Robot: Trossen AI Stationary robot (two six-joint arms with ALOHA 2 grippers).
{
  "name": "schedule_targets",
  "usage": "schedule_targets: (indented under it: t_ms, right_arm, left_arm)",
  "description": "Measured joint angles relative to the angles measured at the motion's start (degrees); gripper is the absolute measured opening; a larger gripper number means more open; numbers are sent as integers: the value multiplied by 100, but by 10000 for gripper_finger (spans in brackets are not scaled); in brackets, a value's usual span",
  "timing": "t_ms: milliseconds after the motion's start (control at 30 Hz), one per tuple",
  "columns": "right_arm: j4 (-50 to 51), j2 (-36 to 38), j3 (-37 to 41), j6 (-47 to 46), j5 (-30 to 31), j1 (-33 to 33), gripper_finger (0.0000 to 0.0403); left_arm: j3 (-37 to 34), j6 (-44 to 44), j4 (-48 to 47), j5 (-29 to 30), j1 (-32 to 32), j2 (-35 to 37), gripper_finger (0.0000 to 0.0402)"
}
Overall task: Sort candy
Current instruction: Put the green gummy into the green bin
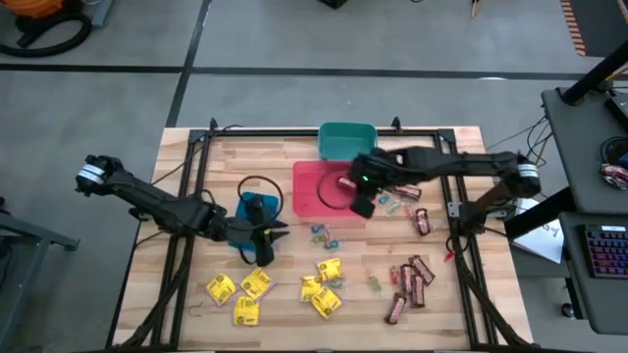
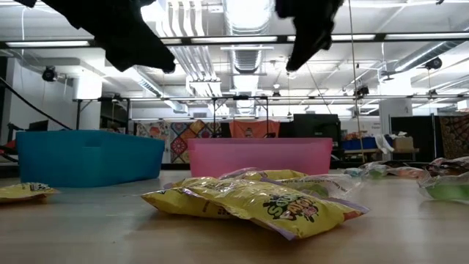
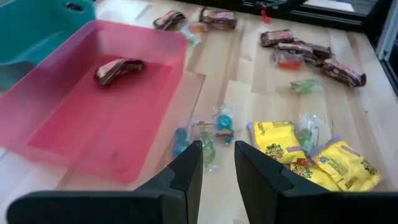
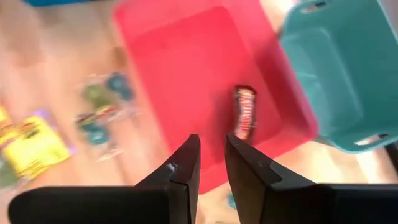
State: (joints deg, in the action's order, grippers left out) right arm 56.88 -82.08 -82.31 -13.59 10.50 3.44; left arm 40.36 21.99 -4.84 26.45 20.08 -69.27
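Yellow packet (image 2: 253, 202) nearest; red bin (image 4: 205, 81) holds 1 brown bar (image 4: 244, 112); right end effector (image 4: 211, 158) narrow, empty.

Evenly bright, lit from ceiling strip lights (image 2: 245, 15) that glare white. Soft, faint shadows on the bench (image 1: 294, 304). Right wrist view motion-blurred; near yellow packet (image 2: 256, 202) slightly soft.
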Motion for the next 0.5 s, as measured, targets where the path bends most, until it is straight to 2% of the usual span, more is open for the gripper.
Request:
schedule_targets:
  t_ms: [267,500]
  right_arm:
    - [-1082,1319,1457,-773,-4,-958,85]
    - [-2403,2041,2598,-1126,-9,-1630,97]
  left_arm:
    - [0,-204,845,-2,130,-701,77]
    - [-2,-486,1656,-2,199,-1440,95]
